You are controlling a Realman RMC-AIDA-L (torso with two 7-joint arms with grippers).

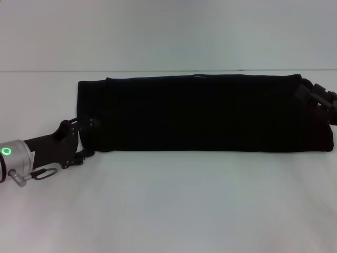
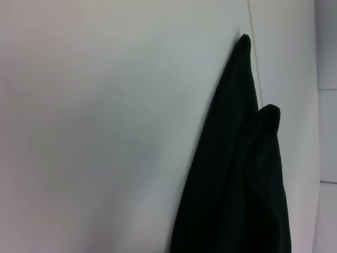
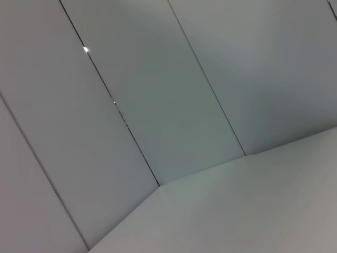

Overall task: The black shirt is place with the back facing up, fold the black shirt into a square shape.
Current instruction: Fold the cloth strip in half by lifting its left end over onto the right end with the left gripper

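The black shirt (image 1: 205,113) lies on the white table as a long folded band running left to right across the head view. My left gripper (image 1: 84,138) is at the band's left end, at its near corner, touching the cloth. At the band's right end, near the far corner, my right gripper (image 1: 315,101) hovers well above the cloth and is hard to separate from it. The left wrist view shows the black shirt (image 2: 242,174) as a dark fold with two rounded peaks on the white surface. No shirt or gripper appears in the right wrist view.
The white table (image 1: 174,205) stretches wide in front of the shirt, and a seam crosses it just behind the shirt. The right wrist view shows only grey wall panels (image 3: 158,105) with seams and a plain pale surface below them.
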